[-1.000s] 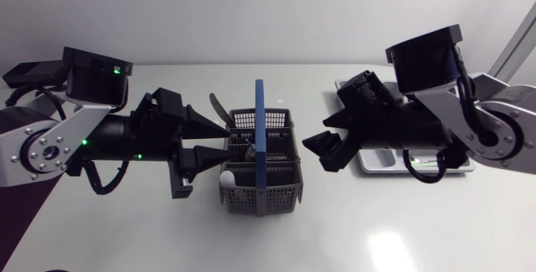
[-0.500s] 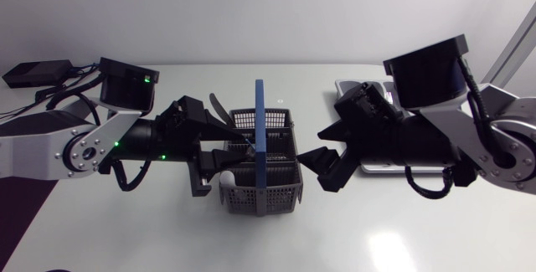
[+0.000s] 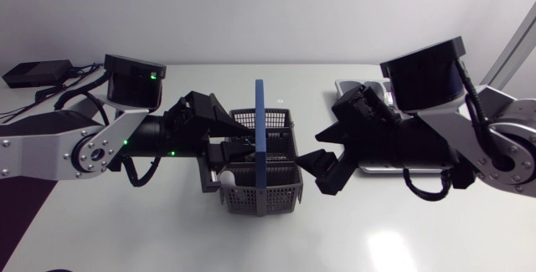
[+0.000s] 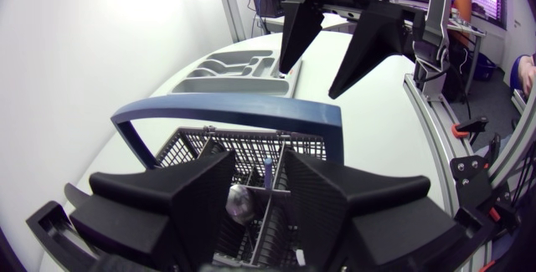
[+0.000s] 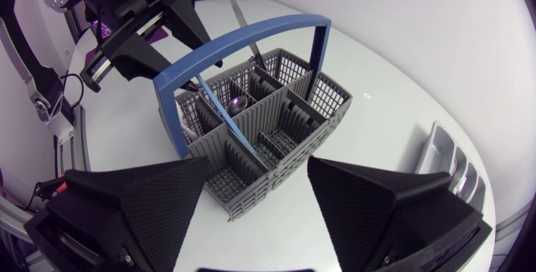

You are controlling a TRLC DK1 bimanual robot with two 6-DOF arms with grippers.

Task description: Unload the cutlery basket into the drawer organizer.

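No text, number, label or sign can be read in any view. The only marks are small green lights (image 3: 152, 76) on the left arm (image 3: 50, 142), and they spell nothing.

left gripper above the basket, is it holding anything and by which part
Nothing is held. The left gripper is open over the cutlery basket; the right gripper is open and empty too.
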